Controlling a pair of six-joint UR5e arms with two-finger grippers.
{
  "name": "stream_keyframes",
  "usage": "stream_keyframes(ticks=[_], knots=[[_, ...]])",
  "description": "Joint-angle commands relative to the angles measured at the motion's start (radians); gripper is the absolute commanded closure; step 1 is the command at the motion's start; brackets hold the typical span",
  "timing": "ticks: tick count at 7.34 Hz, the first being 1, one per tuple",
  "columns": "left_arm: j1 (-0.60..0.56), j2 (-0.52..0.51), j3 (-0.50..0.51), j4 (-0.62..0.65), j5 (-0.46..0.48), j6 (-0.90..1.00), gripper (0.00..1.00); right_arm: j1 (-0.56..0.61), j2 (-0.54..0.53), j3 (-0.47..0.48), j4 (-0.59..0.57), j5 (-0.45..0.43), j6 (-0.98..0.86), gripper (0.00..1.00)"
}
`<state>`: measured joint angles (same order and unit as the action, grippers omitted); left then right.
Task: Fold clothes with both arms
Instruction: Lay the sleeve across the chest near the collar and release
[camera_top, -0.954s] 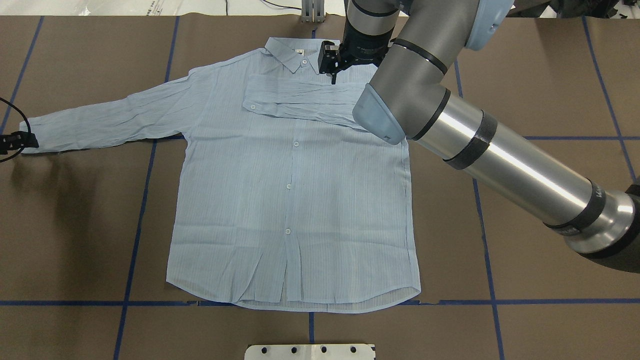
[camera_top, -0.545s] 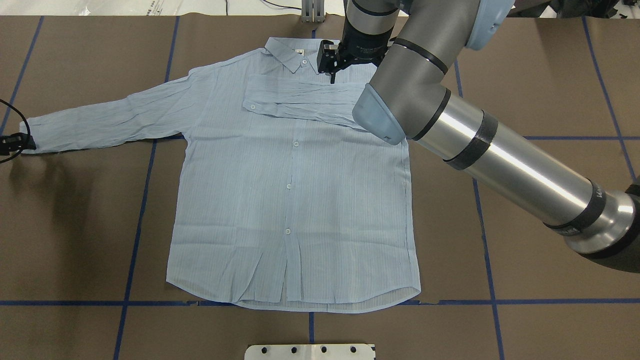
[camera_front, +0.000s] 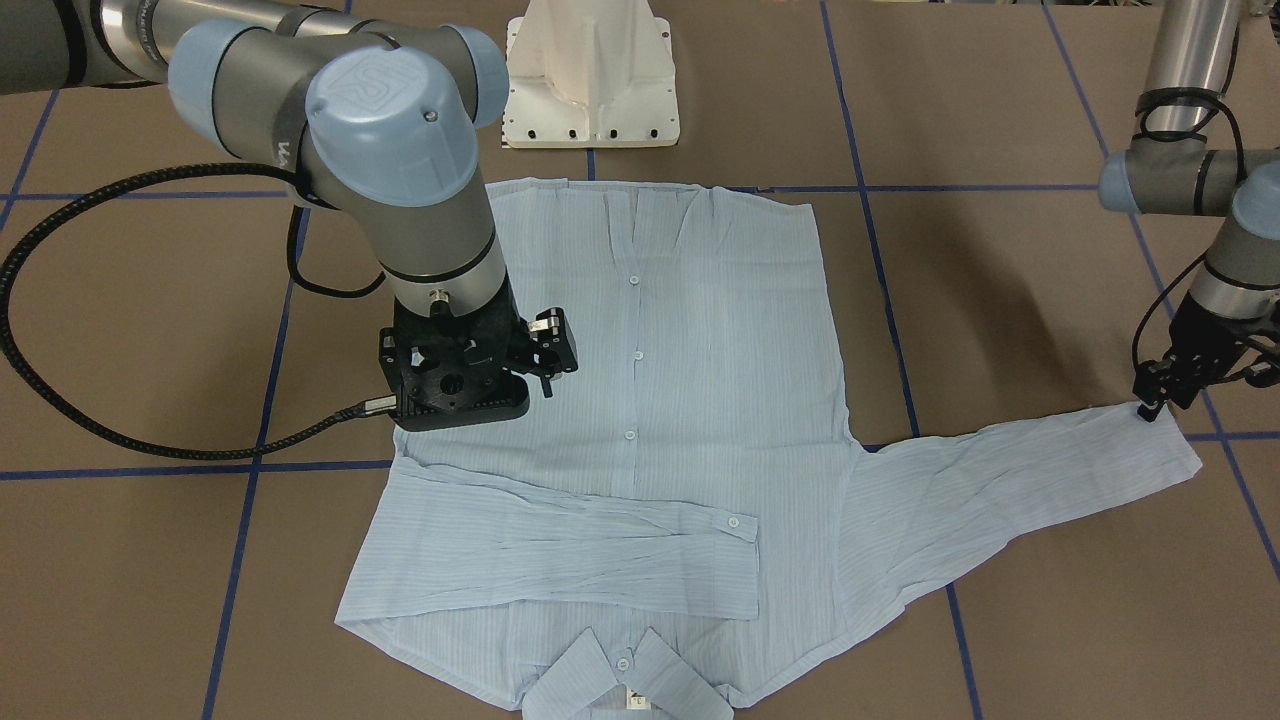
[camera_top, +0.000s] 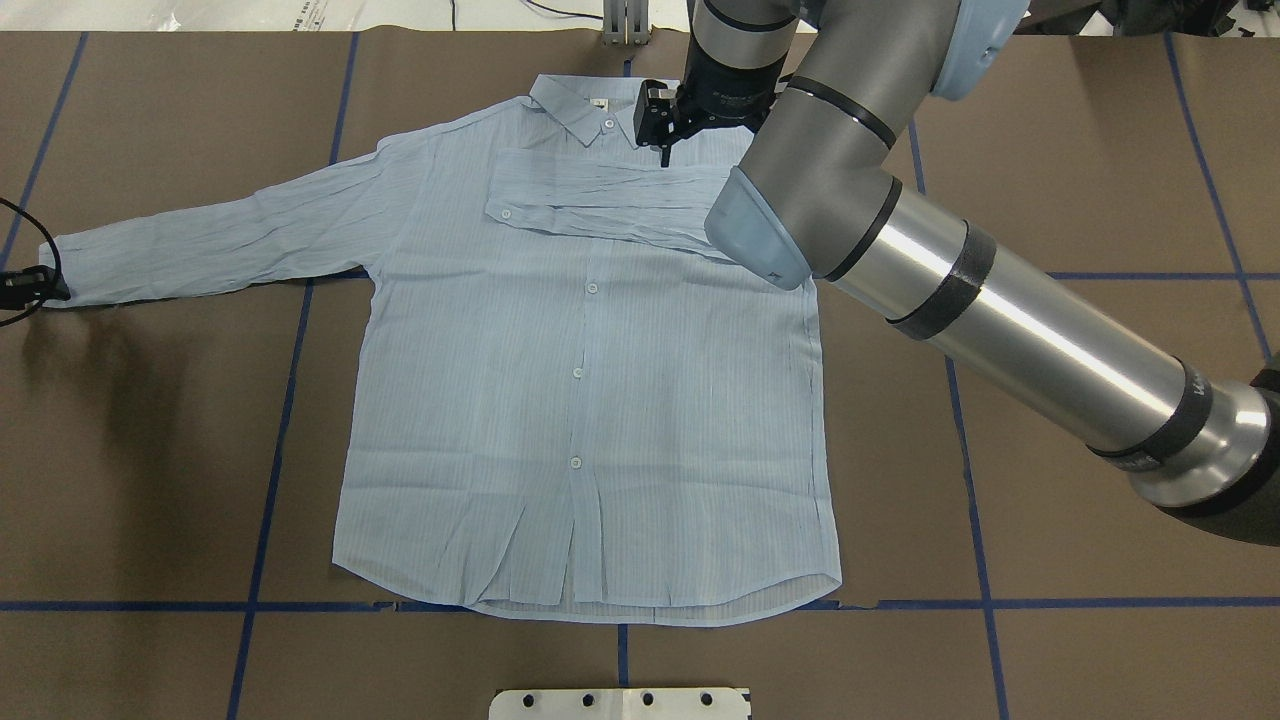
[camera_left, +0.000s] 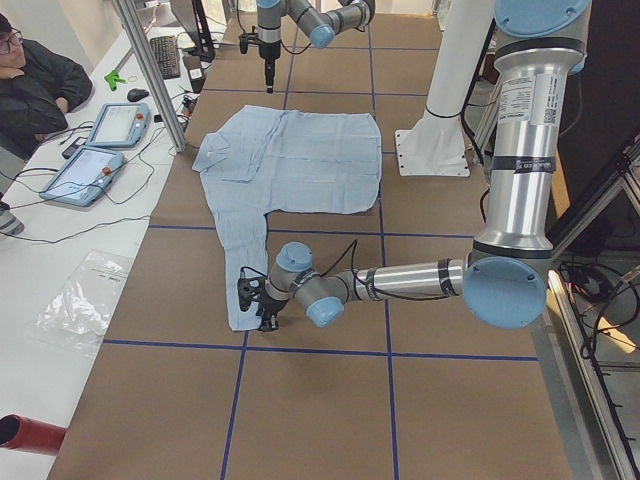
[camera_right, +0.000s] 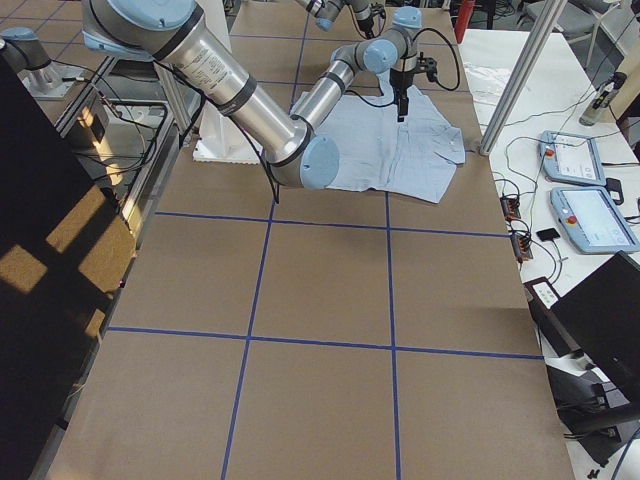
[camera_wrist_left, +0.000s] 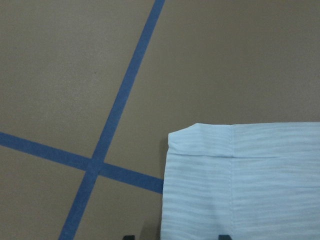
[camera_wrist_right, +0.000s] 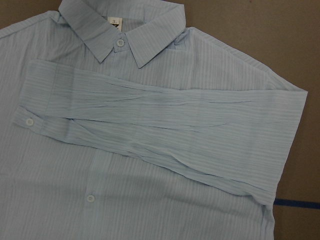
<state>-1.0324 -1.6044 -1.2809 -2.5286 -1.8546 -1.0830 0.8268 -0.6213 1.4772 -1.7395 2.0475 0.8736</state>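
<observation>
The light blue striped shirt (camera_top: 590, 400) lies flat and buttoned, with its collar (camera_top: 575, 105) far from the robot. One sleeve (camera_top: 600, 205) is folded across the chest, which also shows in the right wrist view (camera_wrist_right: 165, 125). The other sleeve (camera_top: 220, 235) stretches out sideways. My left gripper (camera_top: 62, 290) is low at that sleeve's cuff (camera_wrist_left: 240, 175). It is open, with one fingertip (camera_wrist_left: 223, 236) over the cuff and the other over the table. My right gripper (camera_top: 665, 158) hovers over the shirt's shoulder beside the collar. It looks open and empty.
The brown table cover carries blue tape lines (camera_top: 280, 450). The white pedestal base (camera_front: 590, 90) stands behind the shirt's hem. Two tablets (camera_left: 95, 170), a metal post (camera_left: 150, 70) and a seated person (camera_left: 35, 80) are on the far side by the collar.
My left gripper has stayed in place at the cuff. My right gripper has stayed still. The shirt has not moved.
</observation>
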Motion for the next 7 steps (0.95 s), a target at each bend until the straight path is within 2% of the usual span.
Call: stream_keyframes(ticks=[1,5,7], knots=[[0.000,0.000,0.000,0.001,0.000,0.000,0.71,0.000,0.000,0.002,0.000,0.000,0.001,0.00],[0.000,-0.011,-0.027,0.011,-0.008,0.006,0.98,0.000,-0.006,0.002,0.000,0.000,0.001,0.00],[-0.003,-0.008,-0.087,0.025,-0.008,0.014,1.00,0.000,-0.030,0.026,0.000,0.003,0.001,0.00]])
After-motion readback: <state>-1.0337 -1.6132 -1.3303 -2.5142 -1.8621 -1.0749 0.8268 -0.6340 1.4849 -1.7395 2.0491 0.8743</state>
